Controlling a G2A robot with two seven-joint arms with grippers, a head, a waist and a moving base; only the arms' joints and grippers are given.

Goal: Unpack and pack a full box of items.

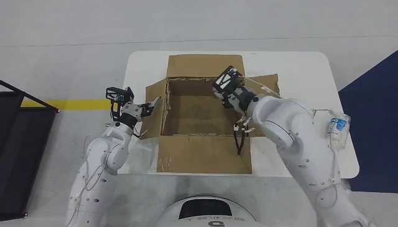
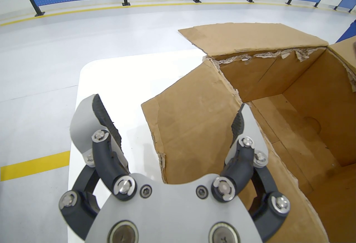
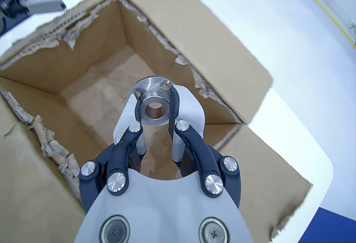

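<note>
An open cardboard box (image 1: 205,146) with torn flaps sits on the white table (image 1: 298,71); its inside looks bare. My right gripper (image 3: 155,105) is shut on a round metal flange with a bored hub (image 3: 153,107), held over the box's far right corner (image 1: 225,84). My left gripper (image 2: 169,113) stands open beside the box's left flap (image 2: 189,127), one finger over it and the other over the table, nothing held. In the top view the left gripper (image 1: 149,107) is at the box's left edge.
A clear plastic bag with a blue-and-white item (image 1: 339,129) lies near the table's right edge. A dark frame (image 1: 18,140) stands on the floor to the left. A yellow floor line (image 1: 68,104) runs left of the table.
</note>
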